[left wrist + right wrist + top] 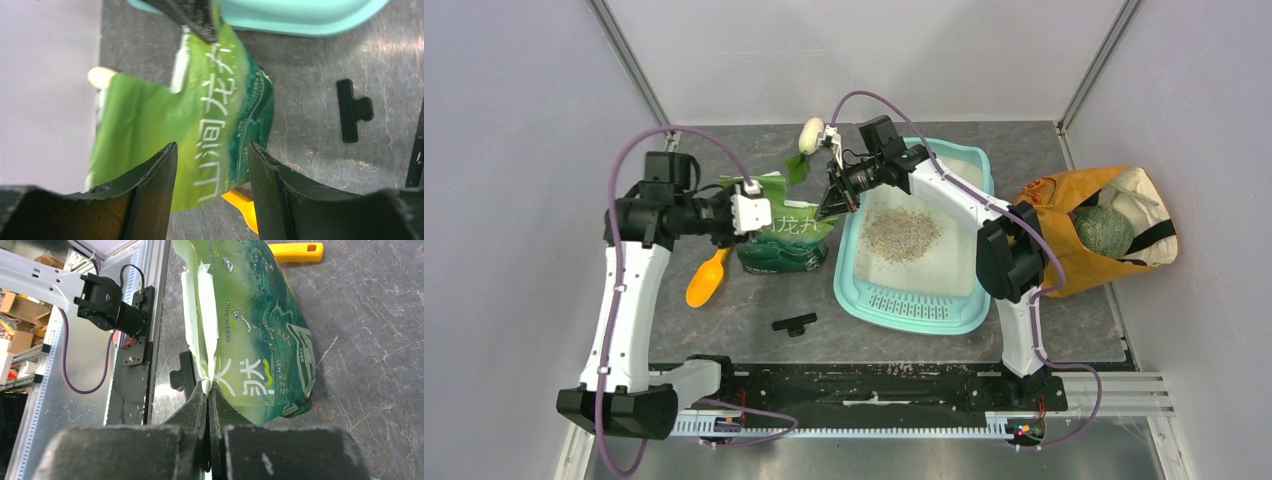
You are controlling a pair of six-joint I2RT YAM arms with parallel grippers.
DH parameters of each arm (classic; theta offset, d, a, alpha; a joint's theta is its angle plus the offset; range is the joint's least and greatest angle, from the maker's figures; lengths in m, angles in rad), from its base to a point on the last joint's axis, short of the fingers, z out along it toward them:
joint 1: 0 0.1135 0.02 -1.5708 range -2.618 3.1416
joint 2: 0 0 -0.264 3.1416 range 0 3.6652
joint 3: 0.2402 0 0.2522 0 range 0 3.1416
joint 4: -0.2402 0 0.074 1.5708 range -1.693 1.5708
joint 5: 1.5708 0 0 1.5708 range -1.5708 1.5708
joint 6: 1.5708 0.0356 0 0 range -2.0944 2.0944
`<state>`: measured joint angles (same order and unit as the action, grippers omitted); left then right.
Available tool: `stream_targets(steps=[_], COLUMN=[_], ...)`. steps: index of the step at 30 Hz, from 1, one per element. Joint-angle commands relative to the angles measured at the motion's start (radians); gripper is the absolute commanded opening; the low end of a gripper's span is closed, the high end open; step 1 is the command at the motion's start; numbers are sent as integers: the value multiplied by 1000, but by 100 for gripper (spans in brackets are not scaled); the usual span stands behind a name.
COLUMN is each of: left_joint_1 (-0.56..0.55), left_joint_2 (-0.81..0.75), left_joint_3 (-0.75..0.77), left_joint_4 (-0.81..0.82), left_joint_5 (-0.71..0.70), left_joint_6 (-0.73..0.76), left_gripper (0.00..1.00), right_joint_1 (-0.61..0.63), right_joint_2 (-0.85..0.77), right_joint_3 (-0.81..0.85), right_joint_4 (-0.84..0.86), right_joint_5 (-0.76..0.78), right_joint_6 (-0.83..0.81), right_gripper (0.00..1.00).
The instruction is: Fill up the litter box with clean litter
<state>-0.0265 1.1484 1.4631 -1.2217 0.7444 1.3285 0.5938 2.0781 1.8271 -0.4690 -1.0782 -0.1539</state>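
Nearest you: black clip [794, 323] on the table, orange scoop [707, 278] just beyond it. Your left gripper [211, 150] has its jaws apart, with the green pouch [784, 240] showing between them. Your right gripper [207, 390] is pinched tight on the pouch's top edge. The litter box [914, 318] lies right of the pouch, with litter [902, 230] heaped mid-basin.

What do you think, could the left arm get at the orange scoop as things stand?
Probably yes: the left gripper is open and empty, and the orange scoop lies in the open close by, next to the green pouch.
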Motion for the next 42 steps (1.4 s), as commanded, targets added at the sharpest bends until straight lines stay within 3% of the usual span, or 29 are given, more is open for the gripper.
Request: stream_targets(steps=[1, 13, 26, 29, 32, 37, 42], left_joint_1=[-85, -92, -82, -83, -83, -81, -81], left_joint_2=[9, 128, 239, 255, 264, 272, 280], left_joint_3=[-117, -182, -96, -77, -67, -78, -76], left_joint_4=[160, 333, 91, 69, 68, 67, 68], left_joint_5=[-115, -155, -184, -190, -194, -222, -236], left_joint_6=[129, 222, 272, 255, 248, 278, 284], left_gripper=[61, 66, 62, 56, 44, 33, 16], right_joint_1=[1, -4, -5, -6, -12, -37, -64], right_joint_2=[42, 148, 167, 162, 156, 170, 172], right_joint_3=[84, 233, 272, 270, 269, 285, 281], right_joint_4=[-23, -243, -299, -309, -316, -316, -334], right_joint_5=[-52, -64, -69, -70, -69, -95, -109], right_joint_6=[50, -20, -47, -56, -61, -1, 33], right_gripper=[0, 1, 4, 7, 11, 7, 23])
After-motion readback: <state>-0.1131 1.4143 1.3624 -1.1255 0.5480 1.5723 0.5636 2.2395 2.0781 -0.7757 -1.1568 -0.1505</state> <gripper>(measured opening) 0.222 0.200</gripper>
